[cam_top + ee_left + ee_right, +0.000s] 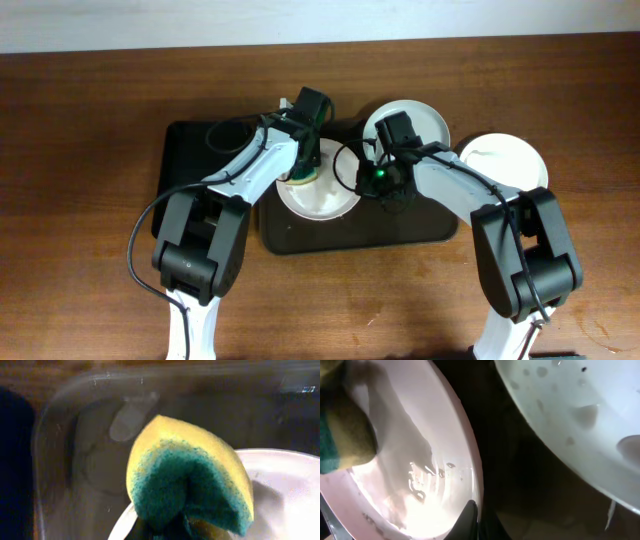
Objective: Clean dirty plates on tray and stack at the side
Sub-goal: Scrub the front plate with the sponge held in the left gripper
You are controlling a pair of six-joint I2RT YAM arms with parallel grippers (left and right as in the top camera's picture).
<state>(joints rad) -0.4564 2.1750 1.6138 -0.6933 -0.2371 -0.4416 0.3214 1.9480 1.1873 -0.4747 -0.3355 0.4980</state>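
Scrubbing: my left pincer (303, 172) clamps the sponge (190, 480) on the plate (328, 202) (right pincer (368, 185): grip unclear); next, probably stack it aside.

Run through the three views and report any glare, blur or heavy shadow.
Overhead: the table is sharp and evenly lit. Left wrist: the sponge sits close and soft-focused; pale reflections smear the tray. Right wrist: glare blows out the near plate; the gap beside it is almost black.
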